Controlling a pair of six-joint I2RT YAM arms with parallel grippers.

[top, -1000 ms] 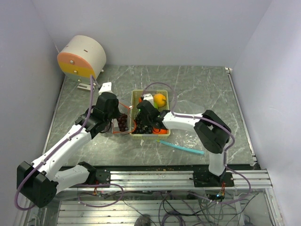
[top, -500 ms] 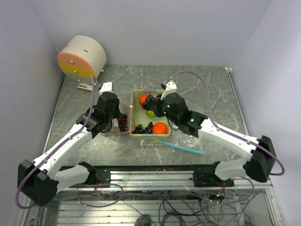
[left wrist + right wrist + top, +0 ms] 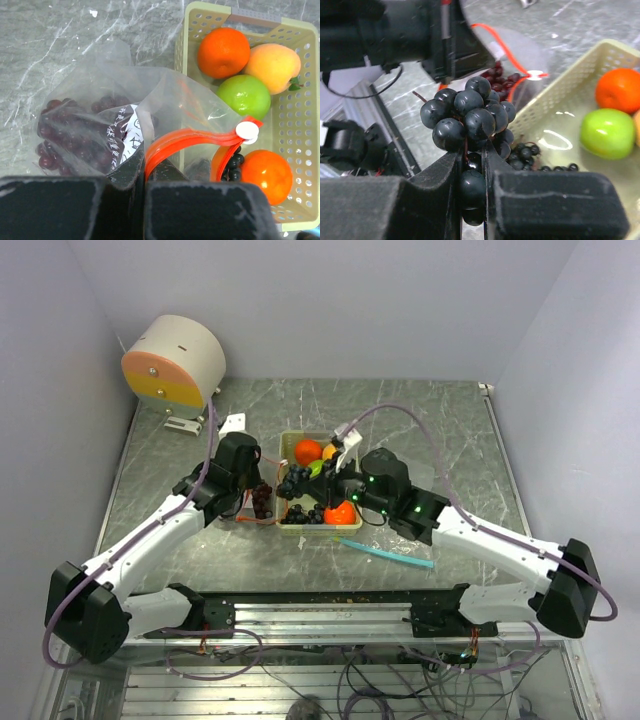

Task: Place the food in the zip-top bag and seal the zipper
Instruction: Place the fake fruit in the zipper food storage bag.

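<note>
My left gripper (image 3: 144, 175) is shut on the red-orange zipper (image 3: 190, 139) at the mouth of the clear zip-top bag (image 3: 95, 75); the mouth gapes toward the basket. A dark purple grape bunch (image 3: 65, 145) lies inside the bag. My right gripper (image 3: 470, 172) is shut on a bunch of dark grapes (image 3: 467, 117), held above the basket's left edge next to the bag mouth (image 3: 268, 495). In the pale yellow-green basket (image 3: 305, 125) lie an orange (image 3: 223, 51), a peach-coloured fruit (image 3: 272, 62), a green fruit (image 3: 244, 96), another orange (image 3: 265, 172) and more dark grapes (image 3: 300, 513).
A teal strip (image 3: 390, 555) lies on the marble table in front of the basket. A round cream and orange device (image 3: 172, 362) stands at the back left. White walls close in the table on three sides.
My right gripper closed on the dark grapes in the basket, lifted them and carried them left toward the bag mouth. The left gripper has kept its hold on the zipper.
</note>
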